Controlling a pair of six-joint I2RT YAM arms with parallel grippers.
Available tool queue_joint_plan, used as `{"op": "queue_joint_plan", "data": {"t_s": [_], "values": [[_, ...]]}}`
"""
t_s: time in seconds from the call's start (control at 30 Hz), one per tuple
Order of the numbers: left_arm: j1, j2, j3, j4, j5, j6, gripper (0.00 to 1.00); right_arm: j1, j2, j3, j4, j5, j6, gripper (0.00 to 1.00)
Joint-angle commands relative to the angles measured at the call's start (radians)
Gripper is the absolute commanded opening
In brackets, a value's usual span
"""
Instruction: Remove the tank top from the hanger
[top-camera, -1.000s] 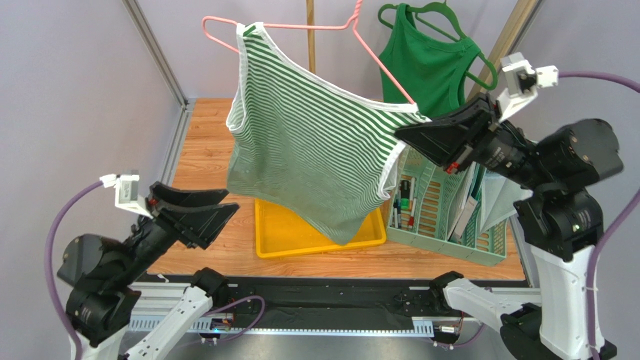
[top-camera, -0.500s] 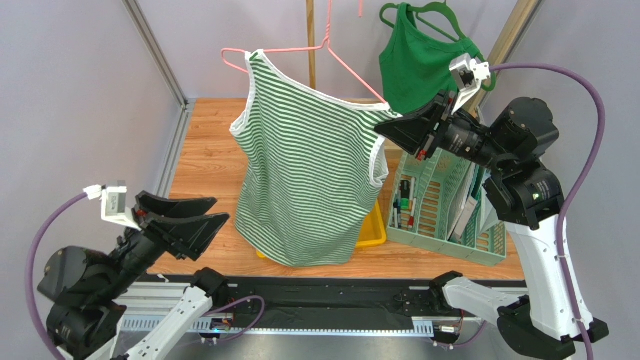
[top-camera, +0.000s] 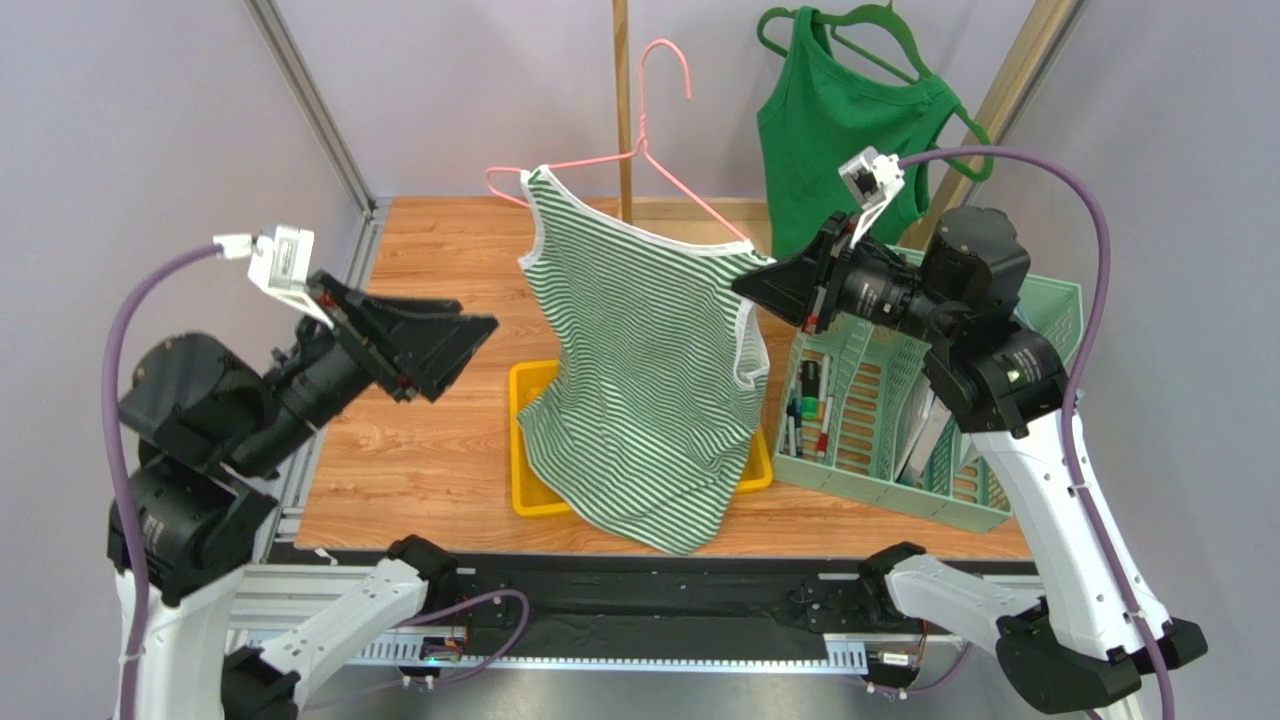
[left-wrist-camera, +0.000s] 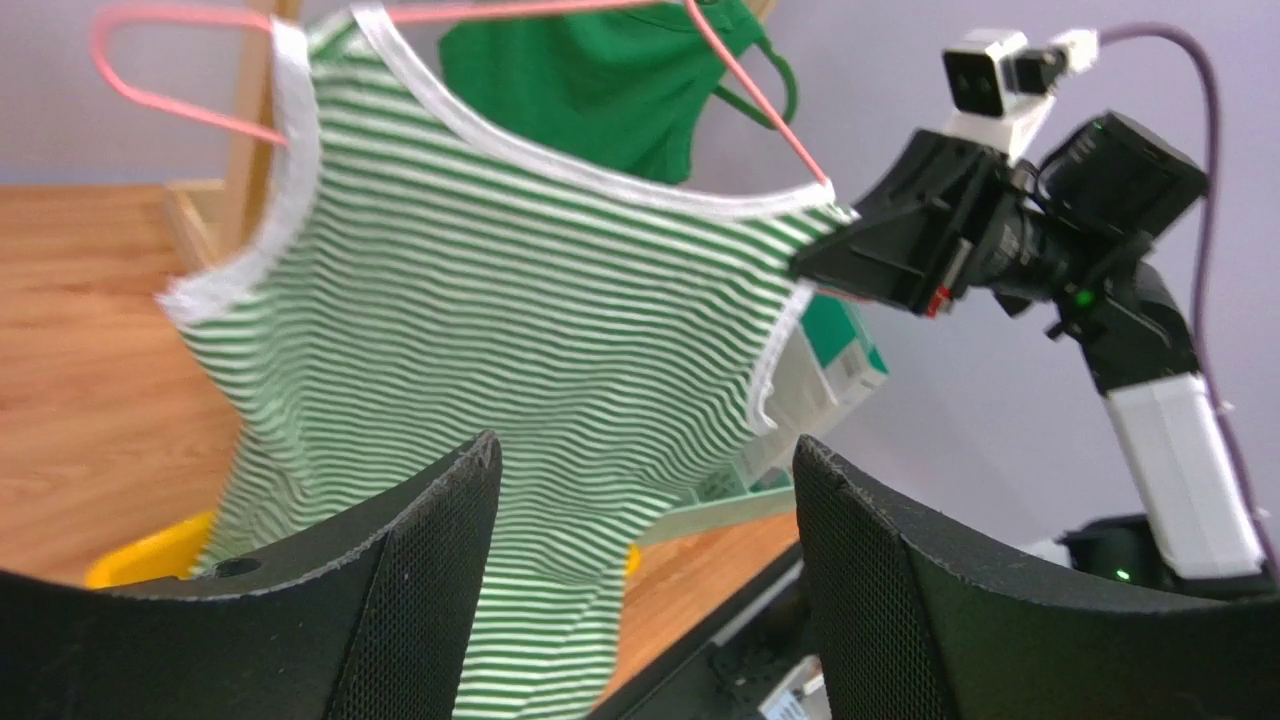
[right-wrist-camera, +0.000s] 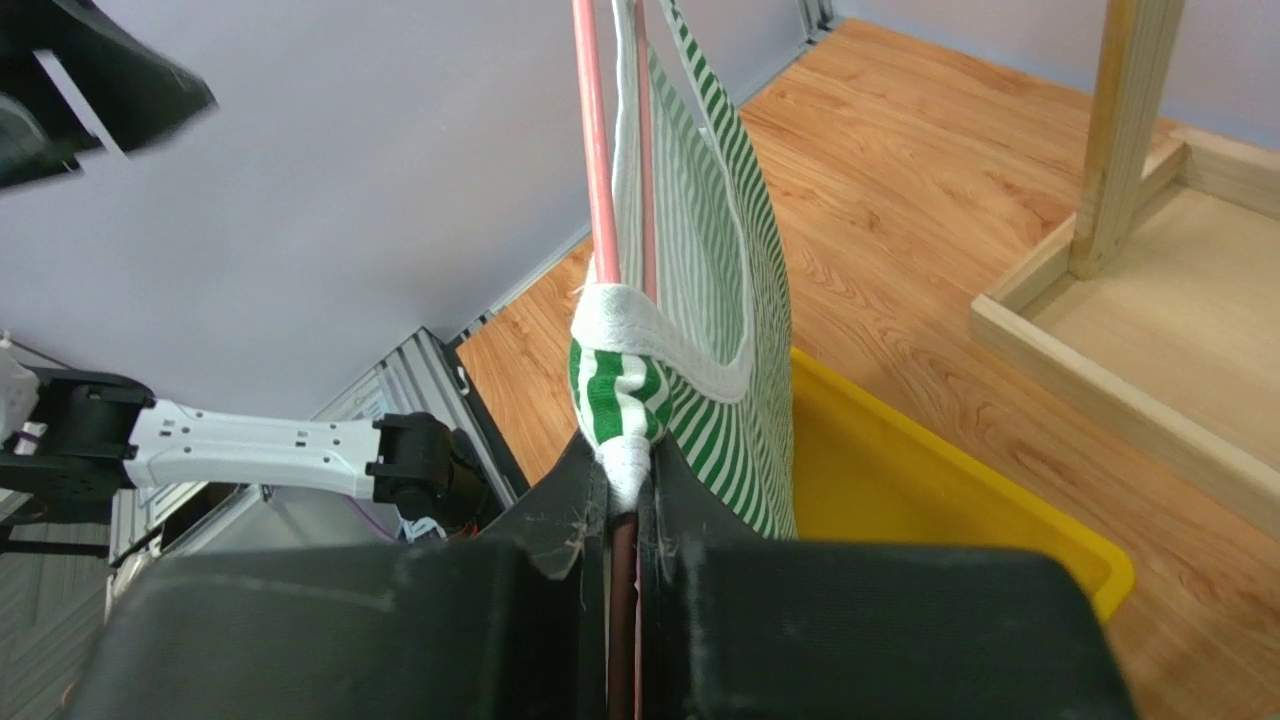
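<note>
A green-and-white striped tank top (top-camera: 646, 375) hangs from a pink wire hanger (top-camera: 684, 180) above the table. My right gripper (top-camera: 747, 282) is shut on the hanger's right end, with the top's white-edged shoulder strap pinched in as well. The right wrist view shows the hanger (right-wrist-camera: 594, 150) and the bunched strap (right-wrist-camera: 624, 383) running into the closed gripper (right-wrist-camera: 631, 480). My left gripper (top-camera: 478, 333) is open, raised to the left of the top and apart from it. In the left wrist view the tank top (left-wrist-camera: 511, 285) fills the space beyond the open gripper (left-wrist-camera: 646, 458).
A yellow tray (top-camera: 526, 450) lies on the wooden table under the top. A mint-green basket (top-camera: 902, 450) with pens and papers stands at the right. A plain green top (top-camera: 842, 135) hangs on a green hanger at the back, beside a wooden post (top-camera: 621, 90).
My right gripper has carried the hanger and tank top left and lower, and the top now hangs narrower. My left arm has risen and moved forward, still open.
</note>
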Motion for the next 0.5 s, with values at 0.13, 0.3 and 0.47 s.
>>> {"op": "queue_joint_plan", "data": {"t_s": [0.13, 0.3, 0.47], "values": [[0.000, 0.414, 0.412, -0.235, -0.094, 0.194, 0.71, 0.049, -0.080, -0.044, 0.082, 0.082, -0.011, 0.00], [-0.002, 0.454, 0.382, -0.177, -0.131, 0.157, 0.73, 0.082, -0.082, -0.042, 0.077, 0.102, -0.017, 0.00], [0.000, 0.477, 0.373, -0.127, -0.129, 0.133, 0.75, 0.113, -0.086, -0.044, 0.062, 0.128, -0.026, 0.00]]}}
